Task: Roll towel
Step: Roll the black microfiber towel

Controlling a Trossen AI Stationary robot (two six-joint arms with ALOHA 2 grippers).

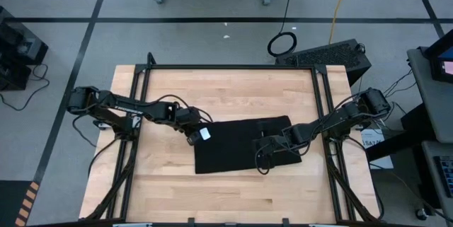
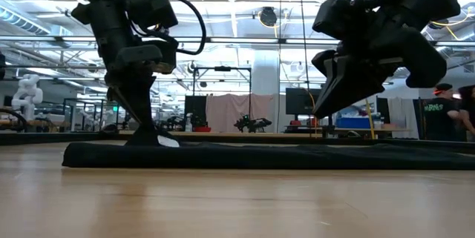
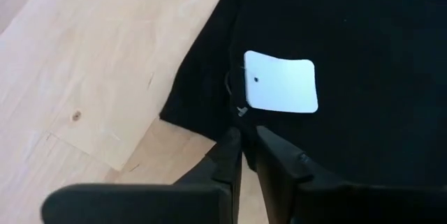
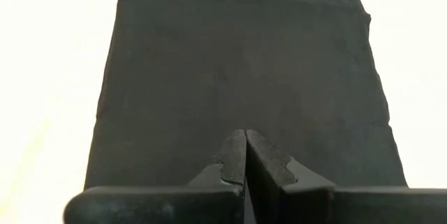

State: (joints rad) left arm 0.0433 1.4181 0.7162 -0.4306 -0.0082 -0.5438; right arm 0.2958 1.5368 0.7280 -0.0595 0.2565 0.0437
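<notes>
The black towel (image 1: 241, 149) lies flat on the wooden table (image 1: 233, 199). Its white tag (image 3: 281, 82) lies on top near the far left corner. My left gripper (image 3: 246, 137) points down at that corner and is slightly open at the towel's edge beside the tag. My right gripper (image 4: 245, 137) is shut with nothing between its fingers. It hangs over the towel's right part and, in the low view, my right gripper (image 2: 320, 116) is clear of the cloth. My left gripper is at the towel's left edge at the far corner (image 3: 225, 123), just beside the tag, its fingertips slightly apart. The fingers come steeply from above, slanting from the table's left. At the fingertips (image 2: 145, 136) the cloth stands up in a small mound; the rest lies flat.
Bare wood shows on the table's near side and far side (image 1: 233, 89). Black frame rails (image 1: 141, 92) run along the table's left and right edges. A person (image 2: 445, 112) stands in the room beyond the table.
</notes>
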